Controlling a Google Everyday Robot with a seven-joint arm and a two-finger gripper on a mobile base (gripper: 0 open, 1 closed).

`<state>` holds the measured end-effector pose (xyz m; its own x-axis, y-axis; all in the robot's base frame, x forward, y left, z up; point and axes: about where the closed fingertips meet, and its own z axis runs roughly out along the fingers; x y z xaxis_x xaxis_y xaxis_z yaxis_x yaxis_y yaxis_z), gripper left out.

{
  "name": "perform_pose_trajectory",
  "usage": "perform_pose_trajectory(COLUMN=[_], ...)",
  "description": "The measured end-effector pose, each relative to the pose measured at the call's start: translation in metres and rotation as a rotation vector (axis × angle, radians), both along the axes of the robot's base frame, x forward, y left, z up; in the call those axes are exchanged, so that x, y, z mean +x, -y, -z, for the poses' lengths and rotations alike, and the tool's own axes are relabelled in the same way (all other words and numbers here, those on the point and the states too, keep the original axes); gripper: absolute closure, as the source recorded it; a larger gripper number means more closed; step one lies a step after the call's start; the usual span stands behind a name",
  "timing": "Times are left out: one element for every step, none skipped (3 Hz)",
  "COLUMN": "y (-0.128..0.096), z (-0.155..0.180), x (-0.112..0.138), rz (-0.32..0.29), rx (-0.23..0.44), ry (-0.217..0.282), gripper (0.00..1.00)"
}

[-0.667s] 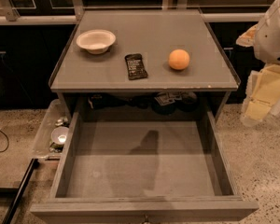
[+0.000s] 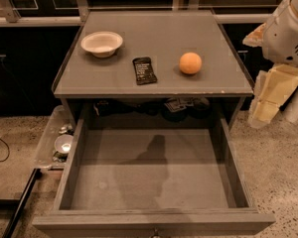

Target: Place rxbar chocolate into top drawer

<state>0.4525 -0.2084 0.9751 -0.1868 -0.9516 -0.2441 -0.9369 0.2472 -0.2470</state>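
Note:
The rxbar chocolate [image 2: 144, 70] is a flat black wrapper with white lettering. It lies on the grey table top [image 2: 159, 33], between a white bowl and an orange ball. The top drawer [image 2: 154, 170] is pulled wide open below the table top, and its flat grey bottom is bare. A small knob shows on its front edge [image 2: 153, 233]. My gripper [image 2: 267, 97] hangs at the right of the table, off its right edge, pointing down. It is apart from the bar and holds nothing that I can see.
A white bowl [image 2: 102, 43] sits at the table's back left. An orange ball [image 2: 190, 63] sits to the right of the bar. A clear plastic bin of small items [image 2: 58, 139] stands on the floor left of the drawer. Dark items [image 2: 181, 104] lie behind the drawer.

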Motion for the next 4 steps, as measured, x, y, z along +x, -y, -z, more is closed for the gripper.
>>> perform_pose_trajectory(y=[-0.019, -0.033, -0.048, -0.065], z=[0.002, 0.009, 0.021, 0.034], x=[0.029, 0.060, 0.092, 0.113], rz=[-0.060, -0.105, -0.162, -0.214], rx=[0.065, 0.141, 0.247, 0.327], ry=[0.038, 0.084, 0.114, 0.101], gripper=[0.00, 0.00, 0.00, 0.00])
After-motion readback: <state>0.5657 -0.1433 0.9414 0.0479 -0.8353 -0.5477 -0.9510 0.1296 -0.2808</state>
